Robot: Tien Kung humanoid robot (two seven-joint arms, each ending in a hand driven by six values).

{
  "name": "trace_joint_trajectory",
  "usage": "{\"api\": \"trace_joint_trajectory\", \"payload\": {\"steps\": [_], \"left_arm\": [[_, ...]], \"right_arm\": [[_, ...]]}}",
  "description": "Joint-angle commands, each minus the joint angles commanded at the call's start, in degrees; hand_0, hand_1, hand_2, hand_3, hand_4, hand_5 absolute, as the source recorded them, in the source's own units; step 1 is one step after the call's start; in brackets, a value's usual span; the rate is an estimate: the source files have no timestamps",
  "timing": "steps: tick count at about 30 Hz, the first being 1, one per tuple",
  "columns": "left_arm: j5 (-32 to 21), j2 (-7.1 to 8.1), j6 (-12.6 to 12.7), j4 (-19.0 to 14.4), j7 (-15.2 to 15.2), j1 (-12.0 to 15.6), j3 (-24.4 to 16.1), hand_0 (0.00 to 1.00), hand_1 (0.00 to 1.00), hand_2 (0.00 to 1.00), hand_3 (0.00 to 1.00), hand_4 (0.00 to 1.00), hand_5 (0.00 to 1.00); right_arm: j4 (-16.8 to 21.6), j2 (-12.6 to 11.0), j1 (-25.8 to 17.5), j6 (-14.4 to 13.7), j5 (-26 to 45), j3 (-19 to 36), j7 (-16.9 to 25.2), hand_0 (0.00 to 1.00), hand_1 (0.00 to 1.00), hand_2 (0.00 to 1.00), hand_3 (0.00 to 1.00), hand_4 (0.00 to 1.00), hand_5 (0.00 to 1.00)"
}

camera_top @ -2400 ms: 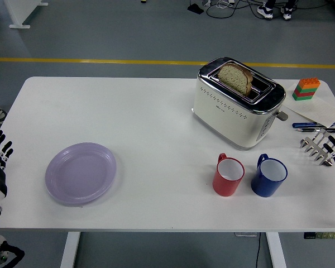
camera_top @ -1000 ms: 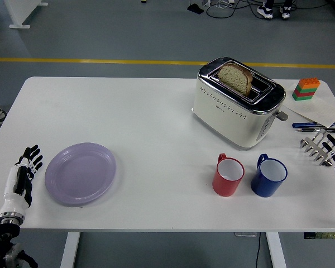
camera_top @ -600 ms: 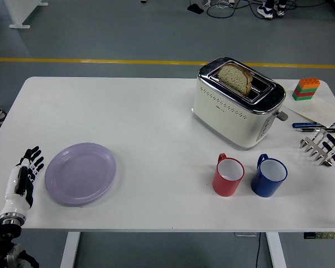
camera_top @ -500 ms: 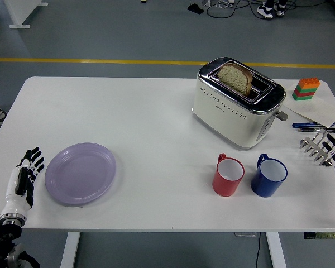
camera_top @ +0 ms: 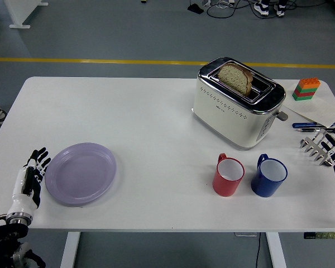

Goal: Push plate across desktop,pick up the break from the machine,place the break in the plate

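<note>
Task barely begun: lilac plate lay unpushed at the table's near left, left hand just beside its rim with fingers extended and empty; bread slice stood in the toaster; right hand rested at the right edge, fingers loosely spread.

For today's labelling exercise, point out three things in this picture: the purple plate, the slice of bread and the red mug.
purple plate point(camera_top: 81, 173): head view, on its flat centre.
slice of bread point(camera_top: 235, 77): head view, on the face showing above the toaster slot.
red mug point(camera_top: 228, 182): head view, on its outer wall.
</note>
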Motion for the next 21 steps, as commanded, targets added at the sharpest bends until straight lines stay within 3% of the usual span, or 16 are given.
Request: {"api": "trace_joint_trajectory", "payload": {"steps": [21], "left_arm": [[-4.1,-1.12,-0.1,-0.8,-0.8,-1.8,5.3,0.86,0.874,0.923,0.872,0.606,0.998]], "right_arm": [[0.0,0.0,-0.2,0.0,0.1,-1.0,0.0,0.856,0.805,0.861,0.84,0.603,0.491]]}}
